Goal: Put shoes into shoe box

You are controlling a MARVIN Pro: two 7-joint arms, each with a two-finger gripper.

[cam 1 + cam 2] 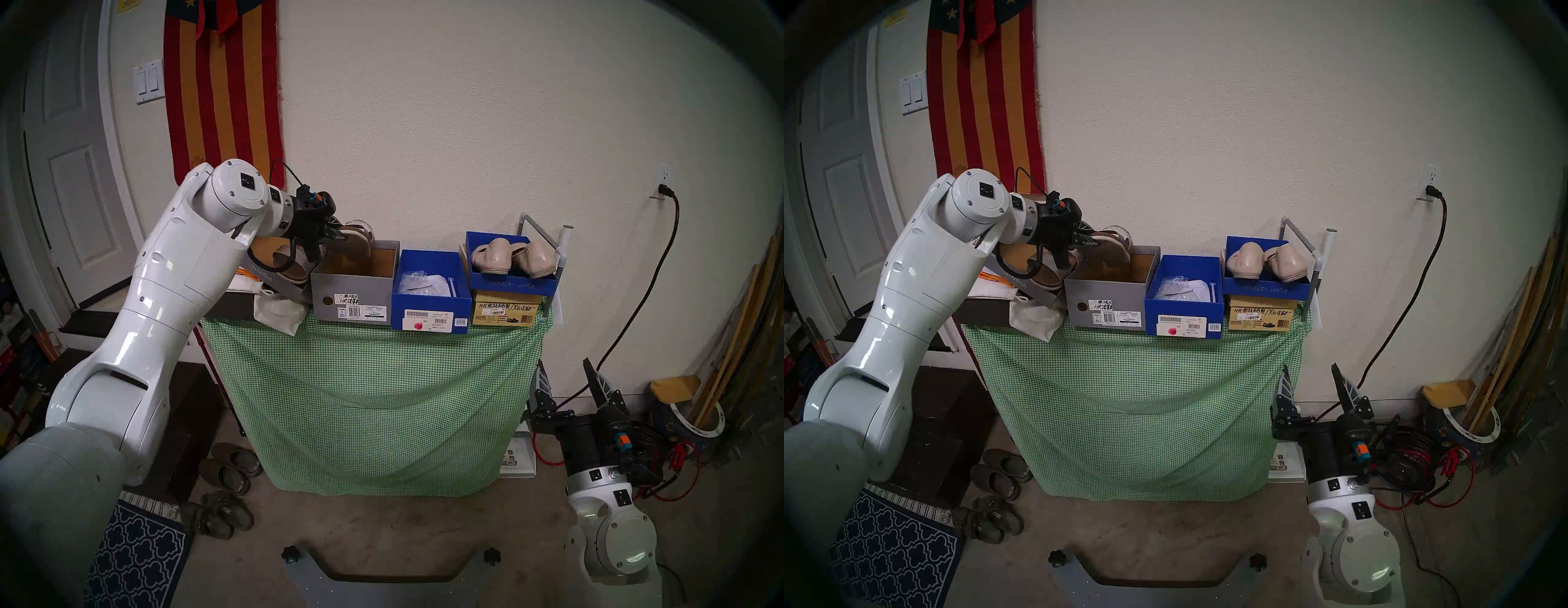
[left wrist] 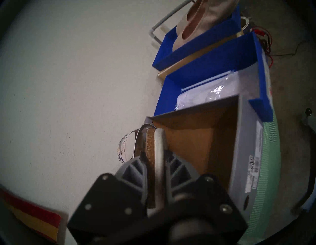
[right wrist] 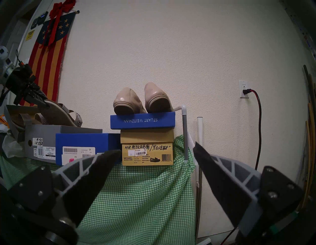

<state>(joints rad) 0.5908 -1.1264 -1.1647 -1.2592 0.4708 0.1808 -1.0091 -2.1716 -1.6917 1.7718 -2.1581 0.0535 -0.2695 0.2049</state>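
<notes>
- A cork-soled sandal with snake-print straps (image 2: 158, 154) is gripped by its sole in the left hand (image 2: 156, 164), just above the open grey cardboard shoe box (image 1: 352, 297).
- It should be lowered heel-down beyond the near wall (straps kept clear of the rim).
- The right hand (image 1: 570, 384) is held open, idle.

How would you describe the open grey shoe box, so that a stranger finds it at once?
On the table draped in green checked cloth, three boxes stand in a row along the front edge. The grey shoe box is the leftmost, beside the open blue box. It is grey with a bare brown cardboard inside, and the left gripper holds a cork-soled sandal above it.
</notes>
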